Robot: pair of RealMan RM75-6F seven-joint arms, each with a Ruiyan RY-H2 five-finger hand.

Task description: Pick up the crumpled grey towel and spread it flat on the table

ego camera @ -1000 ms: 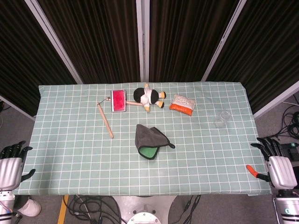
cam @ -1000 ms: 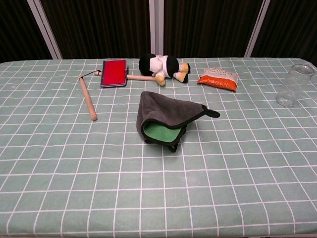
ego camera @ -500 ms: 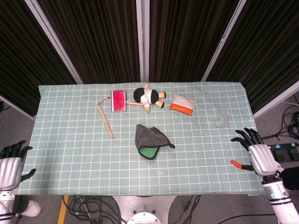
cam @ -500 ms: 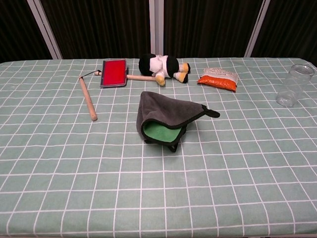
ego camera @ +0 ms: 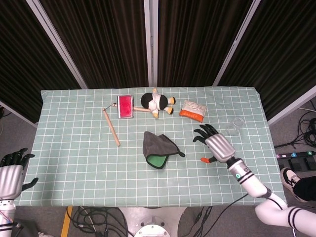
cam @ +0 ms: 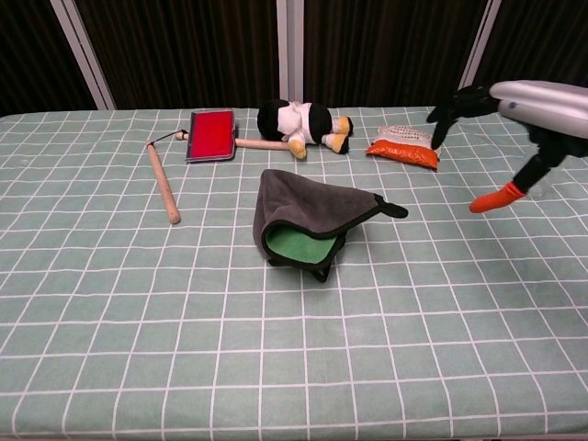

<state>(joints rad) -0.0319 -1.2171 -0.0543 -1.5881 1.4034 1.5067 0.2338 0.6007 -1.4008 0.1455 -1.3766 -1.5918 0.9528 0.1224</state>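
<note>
The crumpled grey towel (ego camera: 156,148) with a green inner face lies at the middle of the checked table (ego camera: 74,158); the chest view shows this towel (cam: 308,220) folded over on itself. My right hand (ego camera: 215,143) hovers over the table just right of it, fingers spread, holding nothing. In the chest view the same hand (cam: 519,119) sits high at the right, its orange-tipped thumb pointing down. My left hand (ego camera: 11,170) hangs off the table's front left corner, fingers apart and empty.
Along the far side lie a wooden stick (ego camera: 111,127), a flat red box (ego camera: 125,105), a plush toy (ego camera: 157,102) and an orange snack bag (ego camera: 192,110). A clear glass jar (ego camera: 235,125) stands to the right of my right hand.
My right hand has swung in from beyond the table's right edge to above the table, close to the towel's right side. The left hand and towel have not moved.
</note>
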